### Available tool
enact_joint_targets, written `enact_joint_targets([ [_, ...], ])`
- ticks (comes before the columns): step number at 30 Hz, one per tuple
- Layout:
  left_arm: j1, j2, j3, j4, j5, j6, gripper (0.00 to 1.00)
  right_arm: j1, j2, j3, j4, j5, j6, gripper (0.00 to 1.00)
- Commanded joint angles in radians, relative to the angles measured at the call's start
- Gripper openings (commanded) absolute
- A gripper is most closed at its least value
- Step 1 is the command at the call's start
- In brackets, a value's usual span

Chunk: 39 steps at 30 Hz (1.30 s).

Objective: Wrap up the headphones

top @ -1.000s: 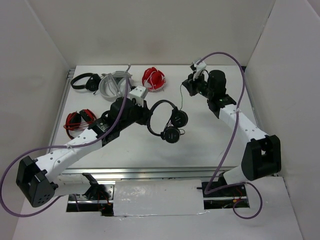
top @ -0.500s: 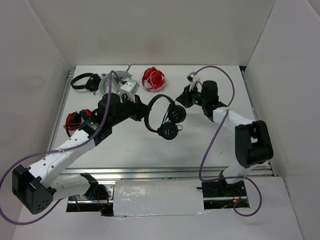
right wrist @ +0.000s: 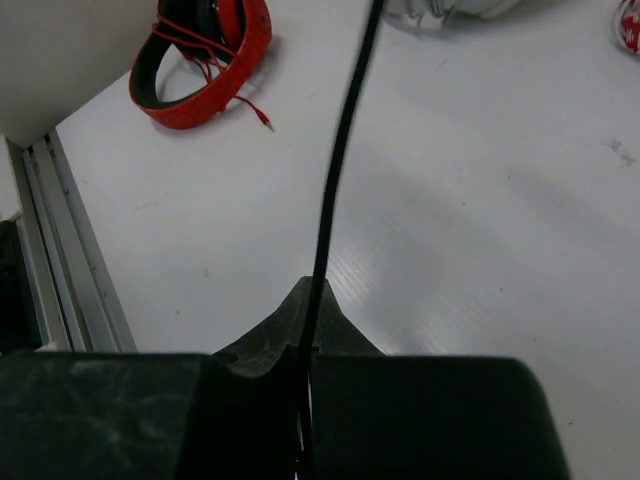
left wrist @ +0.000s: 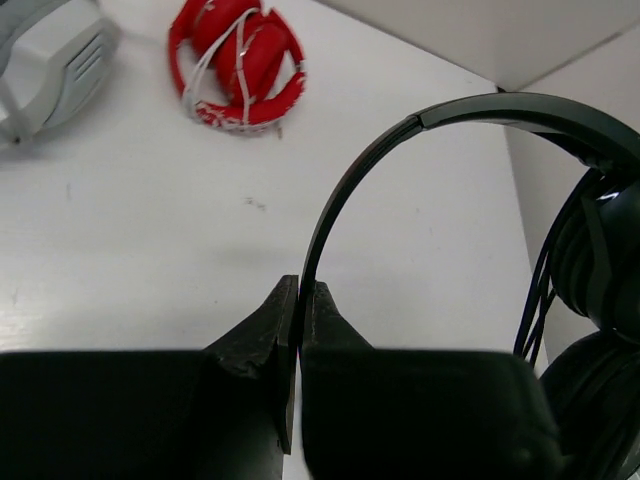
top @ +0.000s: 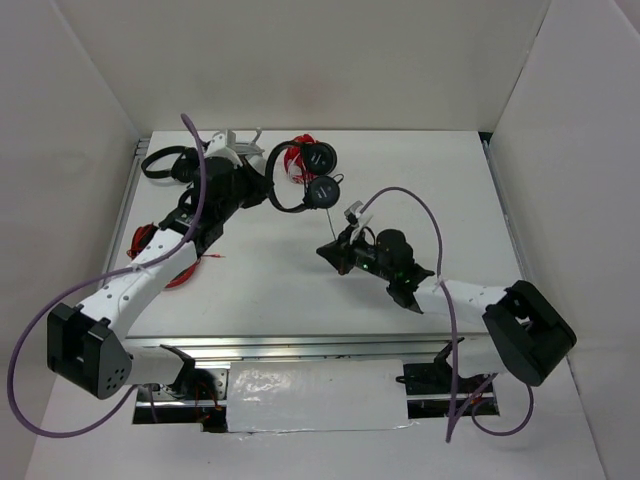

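White walls close me in on the left point(top: 60, 150), far point(top: 300, 60) and right point(top: 570, 150), and a metal rail point(top: 300, 342) runs along the near edge of the surface point(top: 450, 200). The far left corner is crowded: a black pair point(top: 165, 160), grey-white headphones point(left wrist: 50, 55) and a red bundle point(left wrist: 240, 55) sit close together there, and red headphones point(top: 148, 240) lie by the left edge. The widest open stretch of the surface is on the right, from my right hand point(top: 328, 250) out to the right wall.

A second ago my left hand point(top: 255, 187) held the headphones point(top: 322, 193) over the middle of the surface. It has since swung to the far left, so they now hang near the far edge, just in front of the red bundle. My right hand was up near the far right. It has come down to the near middle.

My left hand is clenched on the thin headband point(left wrist: 400, 130), which rises out of the tight seam between the fingers, with the earcups point(left wrist: 600, 260) off to the right. My right hand is clenched on the cable point(right wrist: 345, 150). The cable leaves the pinched fingertips and runs away over the surface toward the far side.
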Motion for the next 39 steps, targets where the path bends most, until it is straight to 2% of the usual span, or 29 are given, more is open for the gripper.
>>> enact_joint_targets([
  [1, 0.011, 0.005, 0.086, 0.054, -0.149, -0.146, 0.00, 0.105, -0.068, -0.010, 0.023, 0.257, -0.011, 0.00],
  [8, -0.016, 0.066, 0.101, -0.032, -0.316, -0.245, 0.00, 0.261, 0.027, 0.144, -0.184, 0.525, -0.089, 0.00],
  [11, -0.054, 0.103, 0.129, -0.070, -0.418, -0.211, 0.00, 0.327, 0.084, 0.235, -0.273, 0.632, -0.129, 0.00],
  [16, -0.131, 0.148, 0.150, -0.124, -0.575, -0.138, 0.00, 0.344, 0.091, 0.341, -0.446, 0.710, -0.141, 0.00],
  [19, -0.144, 0.152, 0.112, -0.106, -0.585, -0.085, 0.00, 0.340, 0.084, 0.401, -0.576, 0.747, -0.178, 0.00],
  [24, -0.144, 0.152, 0.042, -0.052, -0.508, -0.016, 0.00, 0.323, 0.110, 0.522, -0.827, 0.732, -0.267, 0.00],
  [26, -0.142, 0.166, 0.035, -0.052, -0.496, 0.010, 0.00, 0.309, 0.108, 0.545, -0.931, 0.705, -0.282, 0.00],
  [28, -0.142, 0.194, 0.041, -0.060, -0.464, 0.024, 0.00, 0.275, 0.091, 0.562, -0.982, 0.596, -0.298, 0.00],
  [30, -0.144, 0.211, 0.035, -0.041, -0.430, 0.044, 0.00, 0.228, 0.079, 0.573, -0.997, 0.442, -0.287, 0.00],
  [35, -0.153, 0.263, 0.003, -0.018, -0.343, 0.119, 0.00, 0.162, 0.064, 0.583, -1.033, 0.292, -0.305, 0.00],
  [37, -0.170, 0.281, -0.008, -0.015, -0.301, 0.155, 0.00, 0.105, 0.079, 0.603, -1.086, 0.145, -0.289, 0.01],
  [39, -0.206, 0.289, -0.014, -0.010, -0.321, 0.168, 0.00, 0.065, 0.117, 0.642, -1.152, 0.000, -0.270, 0.01],
])
